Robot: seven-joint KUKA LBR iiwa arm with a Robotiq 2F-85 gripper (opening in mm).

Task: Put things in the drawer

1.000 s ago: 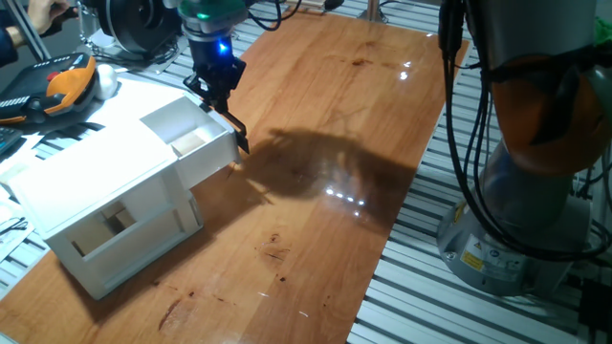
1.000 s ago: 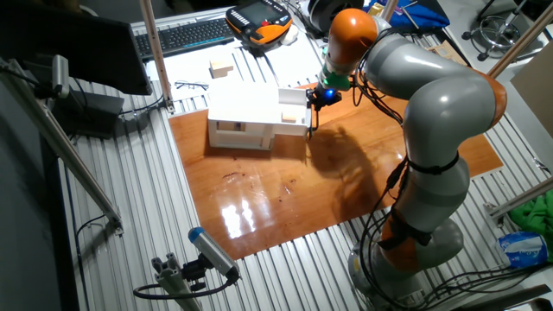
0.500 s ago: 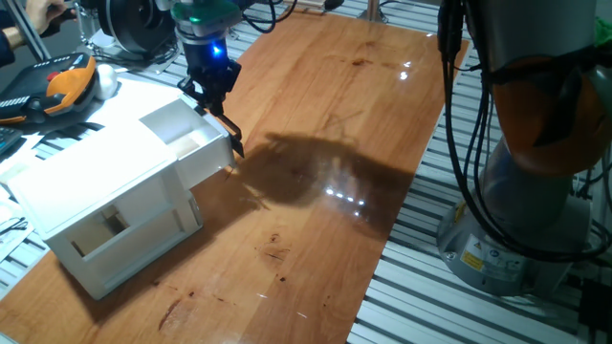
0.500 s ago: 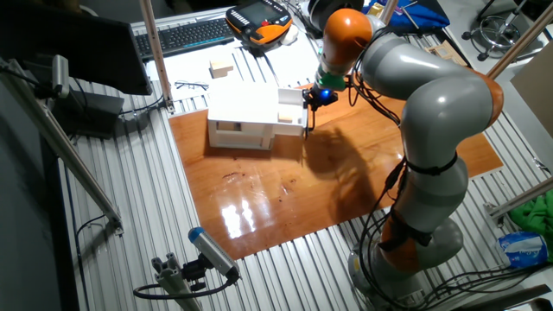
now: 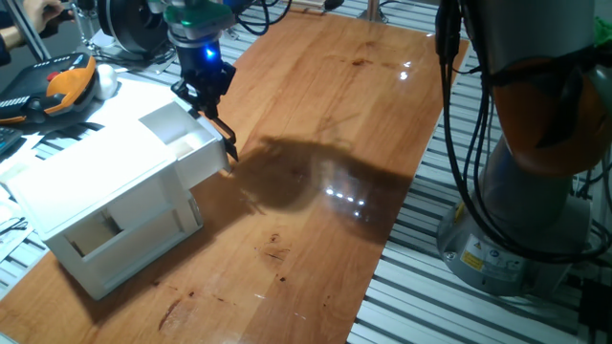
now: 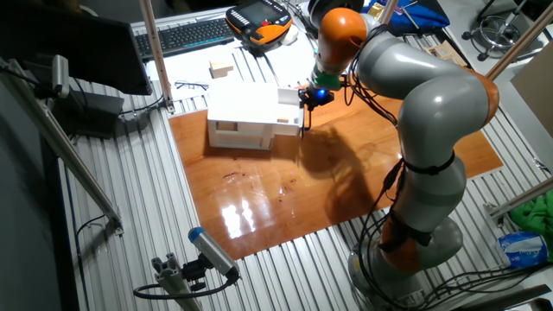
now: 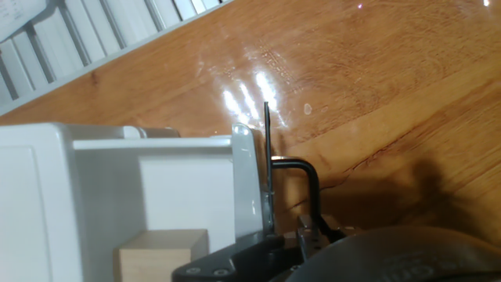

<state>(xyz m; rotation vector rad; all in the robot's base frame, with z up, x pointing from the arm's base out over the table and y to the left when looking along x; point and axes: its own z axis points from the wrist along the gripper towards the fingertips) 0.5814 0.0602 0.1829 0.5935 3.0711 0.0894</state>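
Step in hand is judged to be closing the drawer (image 5: pixel 186 143): the gripper (image 5: pixel 215 124) is set at the drawer's front, by the black bar handle (image 7: pixel 301 192). The push should be kept straight along the slide axis and square on the front, so the tray isn't skewed or the cabinet (image 5: pixel 105 205) shifted on the table (image 5: pixel 382 105). Finger spacing is small; the handle is held. The cube (image 7: pixel 160 254) is seen in hand view inside the drawer, just behind the front panel, near the fingers.
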